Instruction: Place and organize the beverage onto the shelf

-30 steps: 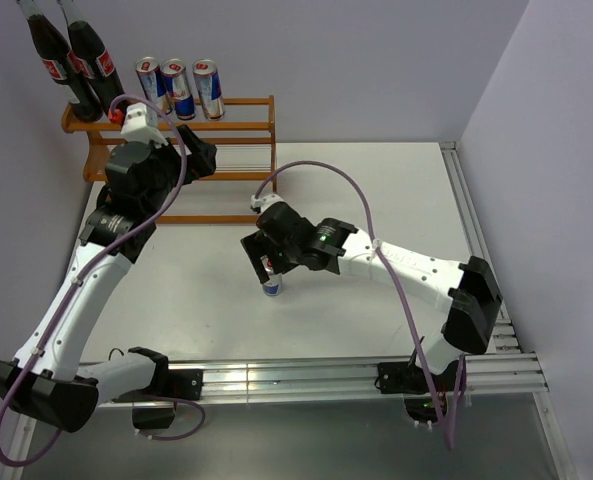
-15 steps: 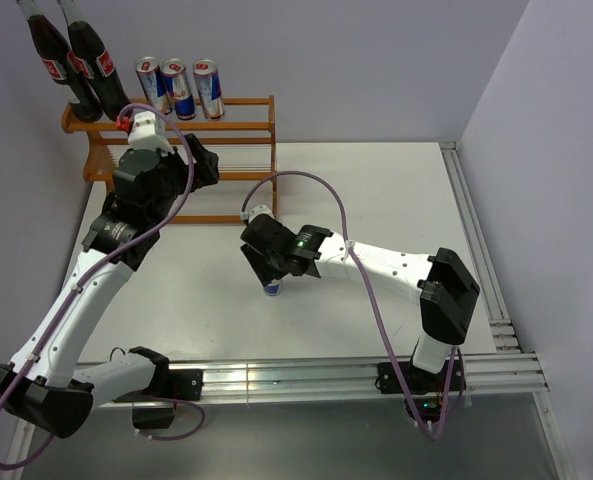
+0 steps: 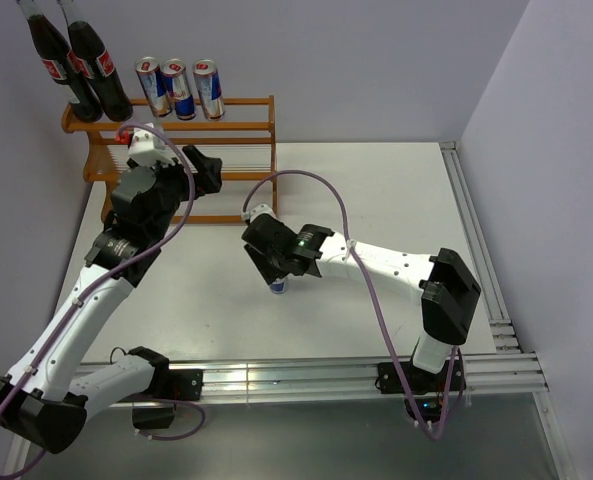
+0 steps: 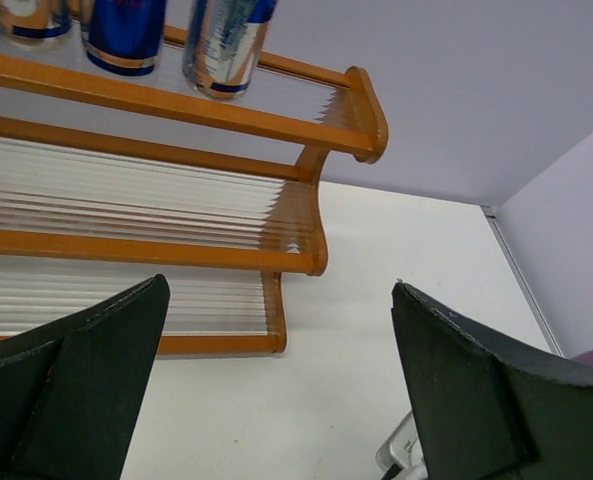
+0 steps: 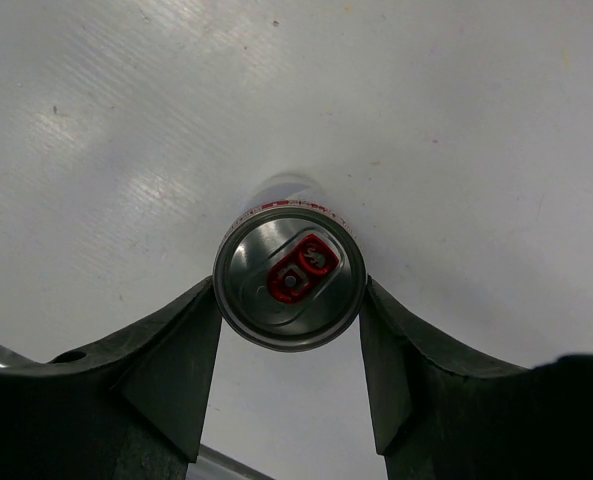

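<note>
The right claw (image 5: pixel 289 288) has its fingers pressed to both sides of a can (image 5: pixel 289 270) that stands upright on the table (image 5: pixel 456 120), well apart from the shelf (image 3: pixel 246 100). Only the fingertips reach the can's widest part, so the hold looks shallow, and on lifting the smooth can could slip out or tip. The left claw (image 4: pixel 278 288) hangs wide open and empty just before the shelf's right end, near the way to the free spot beside the three cans (image 3: pixel 181 88) on the top tier. The arms could clash there, or the carried can could knock over its neighbours or the bottles (image 3: pixel 86 60).
</note>
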